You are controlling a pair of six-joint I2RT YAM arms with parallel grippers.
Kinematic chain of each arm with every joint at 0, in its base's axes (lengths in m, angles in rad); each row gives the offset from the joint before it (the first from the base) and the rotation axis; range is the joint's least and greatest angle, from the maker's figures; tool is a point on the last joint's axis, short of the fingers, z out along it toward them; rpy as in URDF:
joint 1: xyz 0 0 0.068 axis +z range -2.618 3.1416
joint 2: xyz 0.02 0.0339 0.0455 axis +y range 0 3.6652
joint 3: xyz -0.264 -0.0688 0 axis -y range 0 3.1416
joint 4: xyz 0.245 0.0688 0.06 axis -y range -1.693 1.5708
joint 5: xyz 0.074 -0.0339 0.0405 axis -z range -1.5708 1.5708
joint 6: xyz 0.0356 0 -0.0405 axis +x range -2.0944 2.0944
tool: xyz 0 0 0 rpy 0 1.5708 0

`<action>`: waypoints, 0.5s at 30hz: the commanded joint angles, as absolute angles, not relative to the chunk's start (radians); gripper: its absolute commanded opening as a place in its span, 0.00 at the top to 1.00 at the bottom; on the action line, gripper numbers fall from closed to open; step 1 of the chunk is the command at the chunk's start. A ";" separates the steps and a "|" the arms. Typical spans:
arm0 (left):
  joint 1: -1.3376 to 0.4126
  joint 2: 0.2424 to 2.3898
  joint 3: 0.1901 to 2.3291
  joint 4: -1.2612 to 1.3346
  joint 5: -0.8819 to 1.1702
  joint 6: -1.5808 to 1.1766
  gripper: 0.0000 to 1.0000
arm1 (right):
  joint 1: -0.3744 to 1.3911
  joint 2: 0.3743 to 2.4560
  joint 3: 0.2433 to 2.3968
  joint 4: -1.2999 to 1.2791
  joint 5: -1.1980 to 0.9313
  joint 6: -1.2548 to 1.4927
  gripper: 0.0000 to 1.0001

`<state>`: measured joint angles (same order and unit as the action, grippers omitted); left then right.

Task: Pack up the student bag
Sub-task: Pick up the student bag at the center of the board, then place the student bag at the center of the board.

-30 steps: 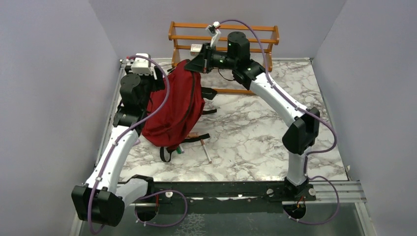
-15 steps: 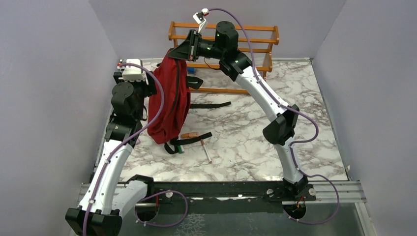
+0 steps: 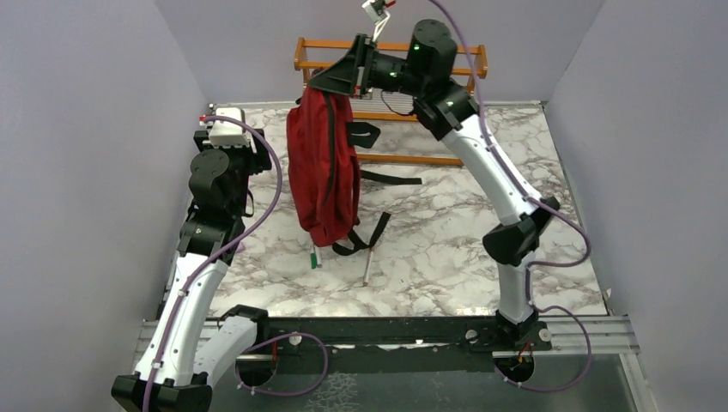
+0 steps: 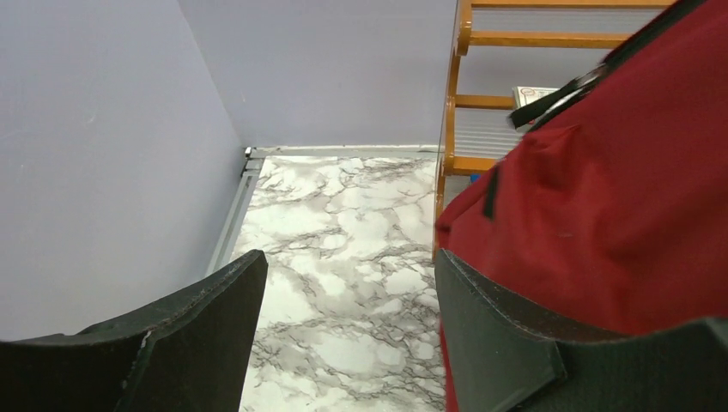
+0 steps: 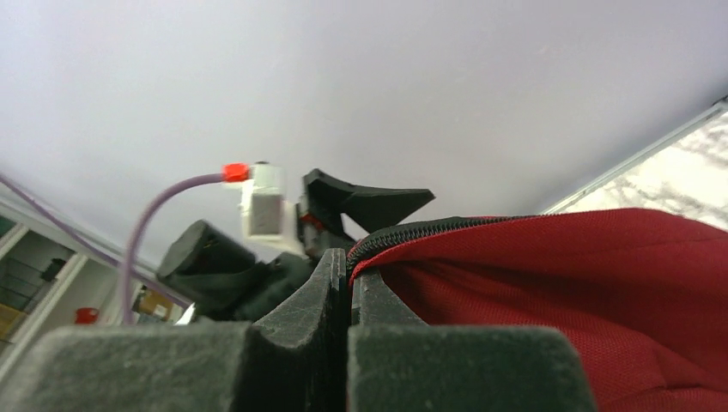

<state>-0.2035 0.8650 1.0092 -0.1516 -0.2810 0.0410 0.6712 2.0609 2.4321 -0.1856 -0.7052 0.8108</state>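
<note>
The dark red student bag hangs upright above the marble table, its bottom low over the top. My right gripper is shut on the bag's top edge by the black zipper, and the right wrist view shows the bag pinched at my right gripper. To the bag's left stands my left gripper, open. In the left wrist view only marble lies between the jaws of the left gripper, and the bag is just beyond its right finger.
An orange wooden rack stands against the back wall with a small box on a shelf. Black straps trail from the bag onto the table. A pen and a green-tipped marker lie under it.
My right arm has lifted the bag from a slumped heap until it hangs straight, and swung it slightly right. The left gripper has drawn back left, away from the bag. The pen has turned.
</note>
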 commanded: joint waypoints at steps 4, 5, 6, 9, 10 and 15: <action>-0.207 0.840 1.023 -0.148 -0.232 0.022 0.27 | 0.603 1.703 2.372 -0.169 -0.646 0.669 1.00; -0.207 0.839 1.017 -0.141 -0.218 0.027 0.27 | 0.589 1.672 2.340 -0.196 -0.622 0.639 1.00; -0.208 0.839 1.010 -0.133 -0.202 0.033 0.27 | 0.575 1.641 2.307 -0.228 -0.606 0.612 0.99; -0.207 0.840 0.991 -0.115 -0.139 0.047 0.27 | 0.538 1.572 2.244 -0.324 -0.549 0.522 1.00; -0.207 0.841 0.986 -0.109 -0.114 0.049 0.27 | 0.524 1.557 2.238 -0.359 -0.531 0.491 1.00; -0.211 0.854 0.958 -0.078 -0.027 0.041 0.27 | 0.439 1.515 2.225 -0.507 -0.473 0.386 1.00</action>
<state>-0.2050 0.8547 0.9825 -0.1284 -0.1402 0.0391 0.4934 1.5608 2.2204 -0.4881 -0.5877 0.5156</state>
